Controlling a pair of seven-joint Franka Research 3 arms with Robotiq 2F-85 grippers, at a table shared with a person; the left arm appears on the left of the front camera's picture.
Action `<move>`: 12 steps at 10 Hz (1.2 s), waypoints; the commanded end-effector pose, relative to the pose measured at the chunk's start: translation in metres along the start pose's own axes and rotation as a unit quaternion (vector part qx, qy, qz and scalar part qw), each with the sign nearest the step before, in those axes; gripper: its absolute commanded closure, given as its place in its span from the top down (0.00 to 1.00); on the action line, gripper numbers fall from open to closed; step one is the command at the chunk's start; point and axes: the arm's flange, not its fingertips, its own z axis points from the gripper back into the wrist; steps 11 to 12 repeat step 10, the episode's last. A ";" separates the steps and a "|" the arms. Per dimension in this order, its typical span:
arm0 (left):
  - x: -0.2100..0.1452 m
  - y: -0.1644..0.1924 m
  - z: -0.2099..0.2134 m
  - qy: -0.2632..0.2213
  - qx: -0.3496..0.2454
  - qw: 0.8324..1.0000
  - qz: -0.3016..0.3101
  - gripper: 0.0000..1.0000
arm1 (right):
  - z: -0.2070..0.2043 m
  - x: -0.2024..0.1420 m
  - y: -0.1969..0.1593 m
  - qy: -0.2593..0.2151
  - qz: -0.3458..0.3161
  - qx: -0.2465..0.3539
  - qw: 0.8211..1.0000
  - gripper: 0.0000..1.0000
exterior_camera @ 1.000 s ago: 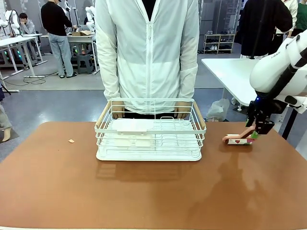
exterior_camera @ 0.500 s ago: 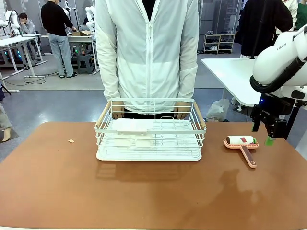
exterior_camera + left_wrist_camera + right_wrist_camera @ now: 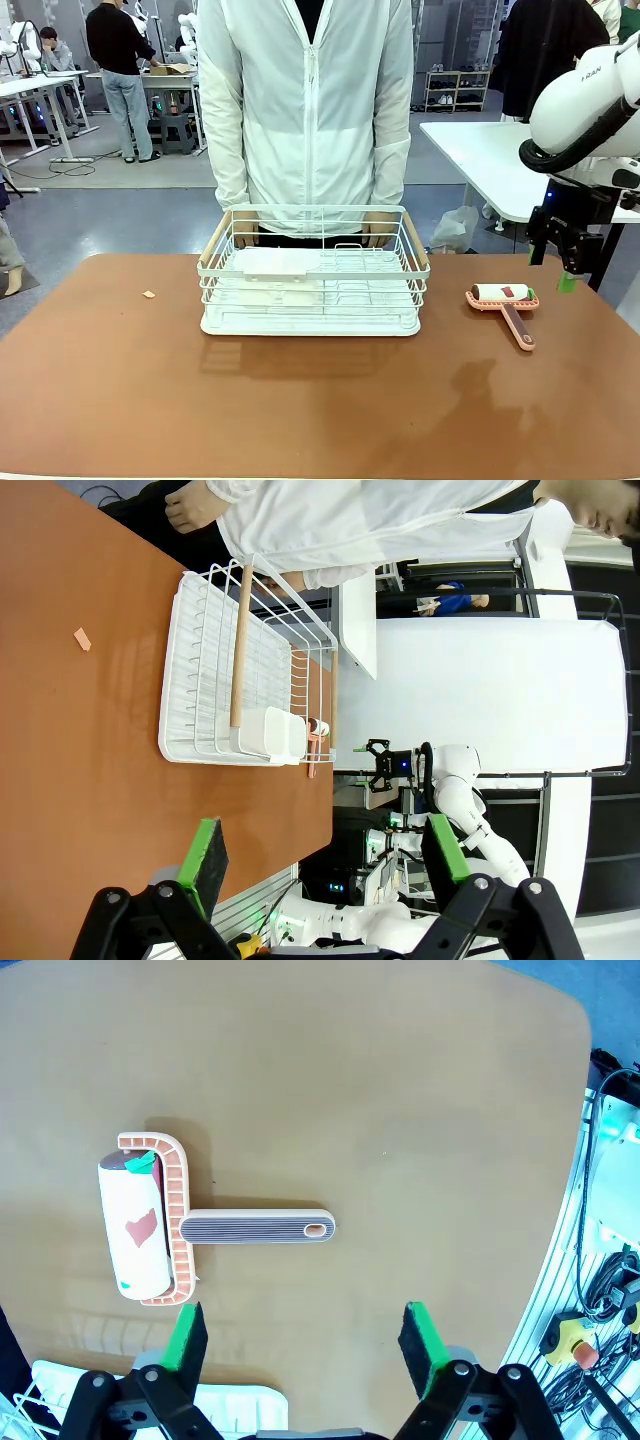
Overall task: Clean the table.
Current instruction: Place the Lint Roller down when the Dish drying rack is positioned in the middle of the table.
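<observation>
The reddish-brown table [image 3: 320, 400] carries a pink lint roller [image 3: 503, 300] lying flat at its right side, handle toward me. My right gripper [image 3: 563, 272] hangs open above and to the right of it, holding nothing. From the right wrist the roller [image 3: 140, 1230] lies on the table [image 3: 400, 1080] beyond the open gripper [image 3: 300, 1335], apart from both fingers. A small pale scrap [image 3: 148, 294] lies on the left part of the table. My left gripper [image 3: 328, 852] is open and empty, high over the table [image 3: 100, 760], with the scrap [image 3: 82, 638] far off.
A white wire dish rack [image 3: 312, 270] with wooden handles stands at the middle back, and a person in a white jacket [image 3: 305, 110] stands behind it. A white table [image 3: 490, 160] stands off to the right behind.
My right gripper let go of the lint roller, which now lies flat on the table, and the gripper has risen and drawn off to the right.
</observation>
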 end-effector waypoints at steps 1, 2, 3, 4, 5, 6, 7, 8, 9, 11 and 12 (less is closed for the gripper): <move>0.000 -0.001 0.003 -0.001 -0.013 1.000 -0.004 1.00 | -0.005 -0.001 -0.005 0.000 0.002 0.005 1.000 1.00; 0.000 -0.001 0.003 -0.001 -0.013 1.000 -0.004 1.00 | -0.005 -0.001 -0.005 0.000 0.002 0.005 1.000 1.00; 0.000 -0.001 0.003 -0.001 -0.013 1.000 -0.004 1.00 | -0.005 -0.001 -0.005 0.000 0.002 0.005 1.000 1.00; 0.000 -0.001 0.003 -0.001 -0.013 1.000 -0.004 1.00 | -0.005 -0.001 -0.005 0.000 0.002 0.005 1.000 1.00; 0.000 -0.001 0.003 -0.001 -0.013 1.000 -0.004 1.00 | -0.005 -0.001 -0.005 0.000 0.002 0.005 1.000 1.00; 0.000 -0.001 0.003 -0.001 -0.013 1.000 -0.004 1.00 | -0.005 -0.001 -0.005 0.000 0.002 0.005 1.000 1.00; 0.000 -0.001 0.003 -0.001 -0.013 1.000 -0.004 1.00 | -0.005 -0.001 -0.005 0.000 0.002 0.005 1.000 1.00; 0.000 -0.001 0.003 -0.001 -0.013 1.000 -0.004 1.00 | -0.005 -0.001 -0.005 0.000 0.002 0.005 1.000 1.00; 0.000 -0.001 0.003 -0.001 -0.013 1.000 -0.004 1.00 | -0.005 -0.001 -0.005 0.000 0.002 0.005 1.000 1.00; 0.000 -0.001 0.003 -0.001 -0.013 1.000 -0.004 1.00 | -0.005 -0.001 -0.005 0.000 0.002 0.005 1.000 1.00; 0.000 -0.001 0.003 -0.001 -0.013 1.000 -0.004 1.00 | -0.005 -0.001 -0.005 0.000 0.002 0.005 1.000 1.00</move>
